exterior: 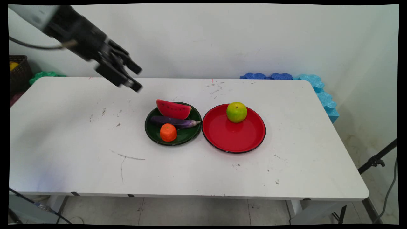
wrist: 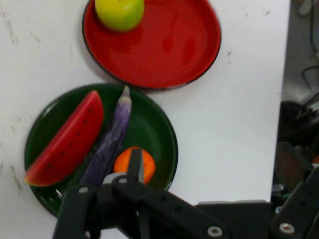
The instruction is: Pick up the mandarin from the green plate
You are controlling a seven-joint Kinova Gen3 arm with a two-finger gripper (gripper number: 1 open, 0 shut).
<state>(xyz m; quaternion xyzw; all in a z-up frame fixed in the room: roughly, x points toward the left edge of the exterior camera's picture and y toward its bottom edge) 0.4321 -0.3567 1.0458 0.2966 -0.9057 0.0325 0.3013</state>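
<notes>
Gripper [exterior: 133, 75] raised, apart from green plate [exterior: 152, 131]; no writing legible.

Bright, even light; soft shadows under plates; claw [exterior: 135, 78] motion-blurred; hand view slightly soft.

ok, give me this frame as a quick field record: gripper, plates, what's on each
gripper: raised above the table's left rear, holding nothing, nearest the green plate
green plate: watermelon slice, eggplant, orange
red plate: green apple at its far side
plates: side by side, red one to the right
table: white, scuffed
</notes>
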